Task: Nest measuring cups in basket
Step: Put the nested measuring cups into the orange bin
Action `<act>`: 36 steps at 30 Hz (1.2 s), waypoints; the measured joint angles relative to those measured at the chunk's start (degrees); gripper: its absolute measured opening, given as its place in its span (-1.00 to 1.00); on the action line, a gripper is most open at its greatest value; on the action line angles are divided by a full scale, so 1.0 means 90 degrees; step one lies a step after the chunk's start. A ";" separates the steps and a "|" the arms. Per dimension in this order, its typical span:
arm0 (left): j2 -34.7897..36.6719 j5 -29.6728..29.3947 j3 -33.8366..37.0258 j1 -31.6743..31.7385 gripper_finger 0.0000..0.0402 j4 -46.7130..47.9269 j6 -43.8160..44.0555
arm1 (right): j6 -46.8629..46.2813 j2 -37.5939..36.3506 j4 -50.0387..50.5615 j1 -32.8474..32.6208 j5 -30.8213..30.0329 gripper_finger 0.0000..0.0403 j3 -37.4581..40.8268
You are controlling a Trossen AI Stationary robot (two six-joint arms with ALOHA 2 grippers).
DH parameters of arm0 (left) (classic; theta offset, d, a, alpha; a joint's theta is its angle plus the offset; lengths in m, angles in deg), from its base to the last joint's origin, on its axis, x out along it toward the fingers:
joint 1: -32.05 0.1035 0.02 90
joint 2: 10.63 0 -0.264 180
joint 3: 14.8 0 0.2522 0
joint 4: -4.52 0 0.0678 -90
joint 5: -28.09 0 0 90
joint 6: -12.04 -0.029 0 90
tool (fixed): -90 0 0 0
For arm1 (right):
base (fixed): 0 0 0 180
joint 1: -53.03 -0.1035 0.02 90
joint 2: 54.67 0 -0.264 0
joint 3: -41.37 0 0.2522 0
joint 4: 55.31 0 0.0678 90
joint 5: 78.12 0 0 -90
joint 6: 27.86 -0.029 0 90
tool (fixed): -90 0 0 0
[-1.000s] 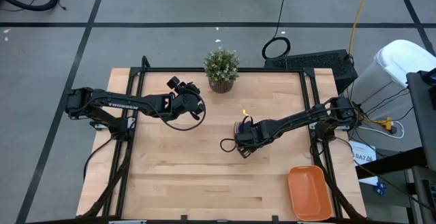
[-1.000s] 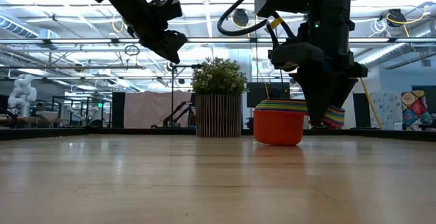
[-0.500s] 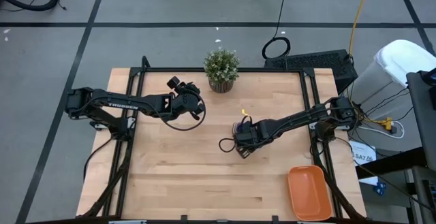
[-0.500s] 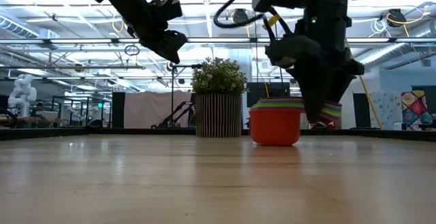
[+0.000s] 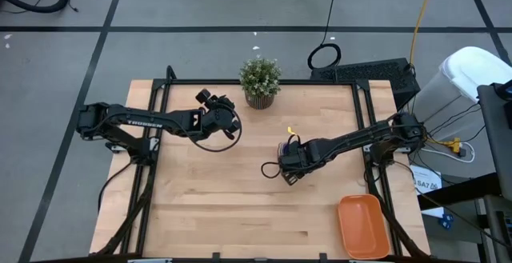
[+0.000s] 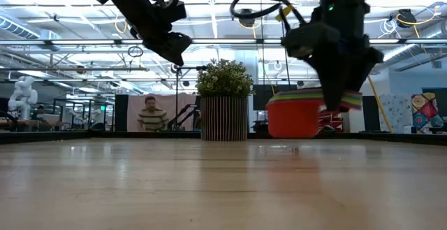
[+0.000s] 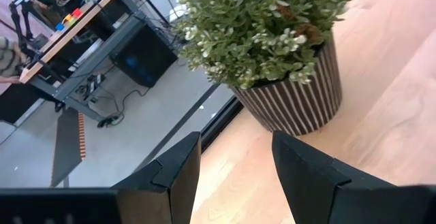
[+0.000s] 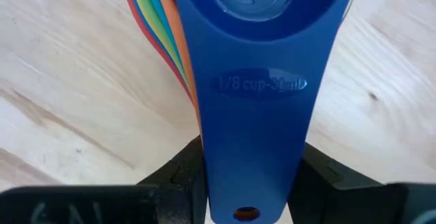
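Note:
The measuring cups point(image 6: 293, 121) are nested in one stack, a red cup outermost and coloured rims above it. The stack hangs just above the table near its middle, under my right gripper point(image 6: 339, 108), which is shut on the handles and points down. In the right wrist view a dark blue handle point(image 8: 252, 81) lies on top, with orange, yellow, green and red handles fanned beside it. The orange basket point(image 5: 364, 225) stands at the near right corner, with nothing in it that shows. My left gripper point(image 7: 235, 169) hovers open above the table near the potted plant point(image 7: 272, 40), holding nothing. My right gripper pinches the stacked handles near their free ends point(image 8: 248, 142) between its two fingers point(image 8: 180, 180), one on each long edge of the dark blue handle. The fingers come from above, pointing down. The stack hangs level beside them, lifted clear of the table.
The potted plant point(image 5: 260, 79) stands at the table's far edge, middle. My left arm point(image 5: 144, 123) reaches in from the left at the far side. Bare wood point(image 5: 240, 207) lies between the stack and the basket. A person point(image 6: 151, 115) stands in the room behind.
My right gripper has risen a little, still shut on the handles. The nested stack, which stood on the table a second ago, now hangs clear of it and has shifted slightly toward the table's right edge.

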 joint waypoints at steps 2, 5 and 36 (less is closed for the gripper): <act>0.0000 0.0000 0.0000 0.0076 -0.07 0.0002 0.0002 | -0.0133 -0.0118 0.0174 -0.0053 -0.0002 -0.37 0.0000; 0.0000 0.0002 0.0000 0.0186 -0.07 0.0019 -0.0004 | -0.0338 -0.0270 0.0368 -0.0168 -0.0010 -0.37 0.0000; 0.0001 0.0452 0.0000 0.1220 -0.07 -0.0010 -0.0003 | -0.2715 -0.0987 0.3237 -0.2367 0.0466 -0.37 -0.1587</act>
